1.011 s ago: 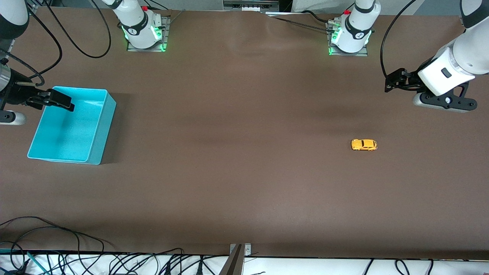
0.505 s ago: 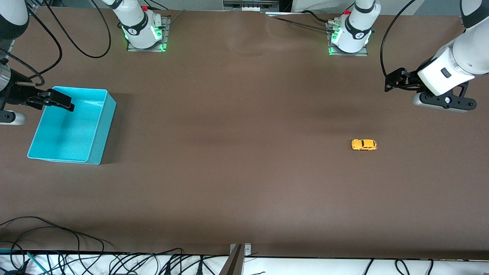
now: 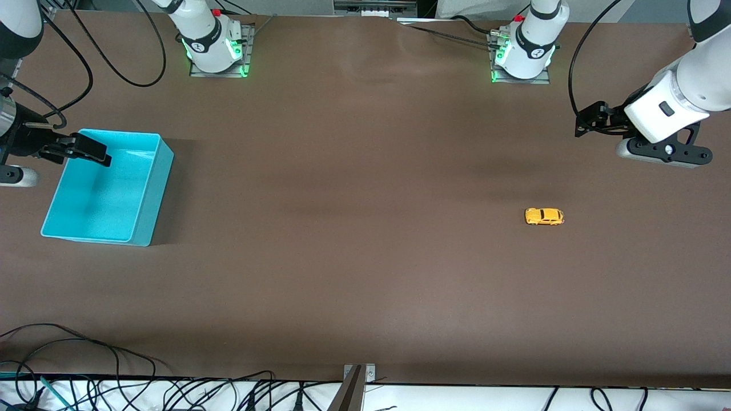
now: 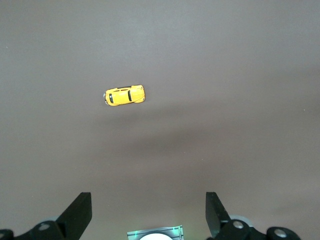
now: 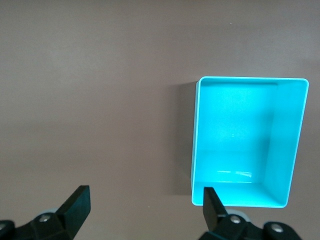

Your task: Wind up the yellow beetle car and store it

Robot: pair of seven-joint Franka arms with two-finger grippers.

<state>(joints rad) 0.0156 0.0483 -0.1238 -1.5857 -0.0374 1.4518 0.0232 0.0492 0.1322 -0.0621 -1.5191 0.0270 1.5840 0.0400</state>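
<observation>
The left gripper [image 3: 582,123] hangs in the air over the tabletop [image 3: 365,274] near the edge at the left arm's end, with its fingers [image 4: 80,212] spread wide and nothing between them. The yellow beetle car [image 3: 544,216] stands on its wheels on the bare tabletop, toward the left arm's end and nearer to the front camera than the spot under the left gripper; it is well apart from that gripper and touches nothing else. In the left wrist view the yellow beetle car [image 4: 124,95] lies clear of both fingers. The right gripper [image 3: 85,151] hangs over the rim of the turquoise bin [image 3: 151,194], which sits near the tabletop edge at the right arm's end. Its fingers [image 5: 75,205] are likewise spread apart and hold nothing. The turquoise bin [image 5: 282,145] is rectangular, open at the top, and its interior shows only its own floor and walls. The bin and the car are well apart, at the two ends of the tabletop.
</observation>
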